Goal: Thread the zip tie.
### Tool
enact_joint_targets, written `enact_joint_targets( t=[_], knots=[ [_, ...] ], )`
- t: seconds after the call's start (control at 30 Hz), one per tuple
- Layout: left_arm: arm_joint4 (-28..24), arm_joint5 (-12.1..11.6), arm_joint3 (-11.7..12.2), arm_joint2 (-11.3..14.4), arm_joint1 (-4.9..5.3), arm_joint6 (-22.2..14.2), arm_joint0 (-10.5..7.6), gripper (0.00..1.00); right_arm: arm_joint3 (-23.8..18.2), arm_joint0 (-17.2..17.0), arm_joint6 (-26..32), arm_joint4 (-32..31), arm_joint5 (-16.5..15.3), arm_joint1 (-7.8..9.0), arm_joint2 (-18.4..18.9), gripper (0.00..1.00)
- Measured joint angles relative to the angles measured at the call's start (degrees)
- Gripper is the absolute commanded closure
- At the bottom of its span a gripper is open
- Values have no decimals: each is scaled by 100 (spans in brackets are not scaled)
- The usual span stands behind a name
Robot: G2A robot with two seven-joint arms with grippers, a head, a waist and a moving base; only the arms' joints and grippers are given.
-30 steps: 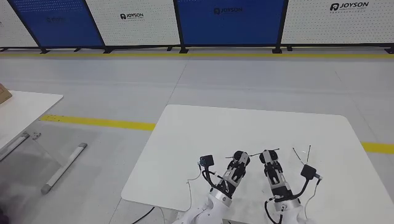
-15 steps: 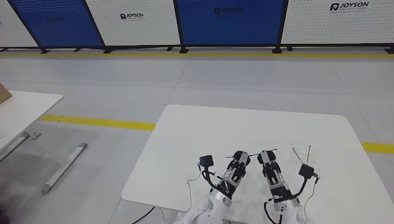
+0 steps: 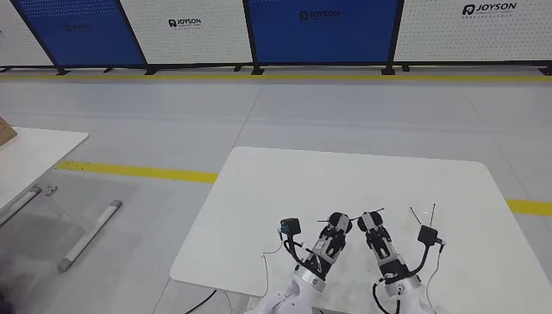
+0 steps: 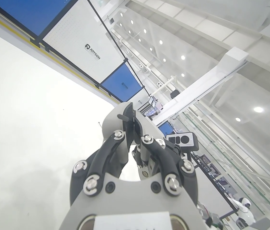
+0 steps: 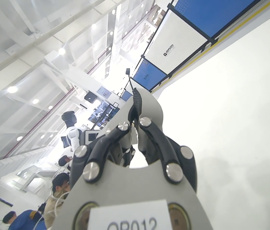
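Nearest the robot, the left gripper (image 4: 132, 114) has its jaws clenched on something thin and black. A short stub (image 4: 119, 115) pokes sideways from between the pads, likely one end of the tie, though I cannot confirm that. Just beside it, the right gripper (image 5: 136, 96) is also clamped tight, on the zip tie (image 5: 131, 82). The strap runs out past its fingertips, slightly bowed, and ends in a small square head (image 5: 128, 71) held free in the air. From above, both grippers sit low over the near part of the white table (image 3: 345, 176), side by side and close but apart, tips pointing away from the robot. A thin dark line crosses at the right gripper's tips, lying roughly crosswise toward its neighbour. Judgement: the coming move depends on bringing the head's opening in line with the stub's axis, and the right gripper carries the longer free end. Farther out on the right gripper's side, two thin dark strips (image 3: 432, 213) lie on the table, well apart from both jaws. Against one second ago, the right gripper has edged toward the left one and narrowed the gap. The left gripper sits about where it was, and the strips are unmoved.
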Motion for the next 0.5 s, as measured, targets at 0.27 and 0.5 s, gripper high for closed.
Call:
enact_joint_targets(
  t=[0.27,0.5],
  knots=[
    [79,27,17,15,-11,14,-6,100,-58,-19,117,109,0,41,23,100],
    [155,48,30,24,-21,44,-15,95,-60,-14,189,161,0,69,29,100]
  ],
)
